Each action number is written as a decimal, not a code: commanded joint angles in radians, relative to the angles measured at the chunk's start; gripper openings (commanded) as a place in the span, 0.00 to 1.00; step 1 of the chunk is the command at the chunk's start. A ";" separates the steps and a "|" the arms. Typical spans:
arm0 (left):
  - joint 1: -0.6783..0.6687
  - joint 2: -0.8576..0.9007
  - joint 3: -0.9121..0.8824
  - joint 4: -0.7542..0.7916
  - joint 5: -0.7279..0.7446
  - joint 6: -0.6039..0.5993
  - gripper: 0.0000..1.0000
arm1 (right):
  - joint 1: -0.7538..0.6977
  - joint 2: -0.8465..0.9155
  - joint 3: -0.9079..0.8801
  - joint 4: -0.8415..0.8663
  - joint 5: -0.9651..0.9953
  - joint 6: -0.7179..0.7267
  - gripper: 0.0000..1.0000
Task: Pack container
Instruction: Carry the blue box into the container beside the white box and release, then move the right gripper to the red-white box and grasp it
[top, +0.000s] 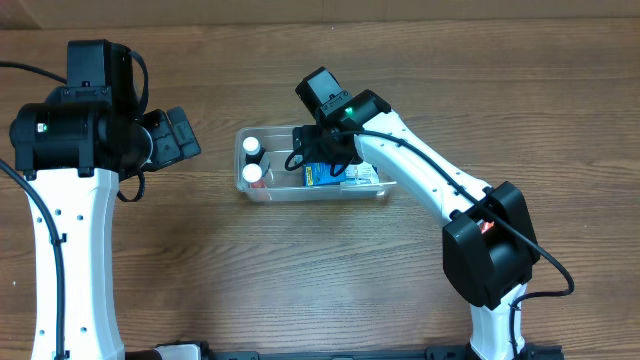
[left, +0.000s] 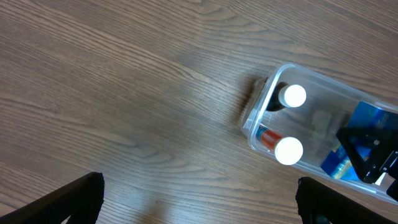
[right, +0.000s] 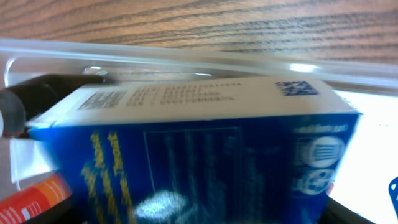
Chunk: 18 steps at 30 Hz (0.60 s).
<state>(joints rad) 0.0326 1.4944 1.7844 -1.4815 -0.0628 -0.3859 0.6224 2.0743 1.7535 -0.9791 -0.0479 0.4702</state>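
The right pincer (top: 315, 155) reaches down into the clear container (top: 280, 192), which sits on the desk (top: 300, 270) directly beneath it. A blue box (right: 199, 162) lies tilted right in front of this pincer and fills its wrist view. I cannot tell whether the jaws pinch the box. Beyond the pincer, at the container's end, stand two white-capped bottles (top: 252, 146). The left pincer (top: 183, 133) hangs spread wide over bare desk, with the container well apart from it.
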 joint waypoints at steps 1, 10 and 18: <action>0.000 -0.002 -0.011 0.001 0.011 0.019 1.00 | -0.001 0.007 0.013 0.005 -0.003 0.002 0.95; 0.000 -0.002 -0.011 0.000 0.011 0.019 1.00 | -0.001 0.000 0.014 -0.005 0.029 0.002 1.00; 0.000 -0.002 -0.011 -0.006 0.008 0.020 1.00 | -0.060 -0.217 0.016 -0.071 0.254 0.050 1.00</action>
<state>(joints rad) 0.0326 1.4944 1.7844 -1.4883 -0.0631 -0.3859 0.6159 2.0434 1.7531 -1.0386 0.0658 0.4751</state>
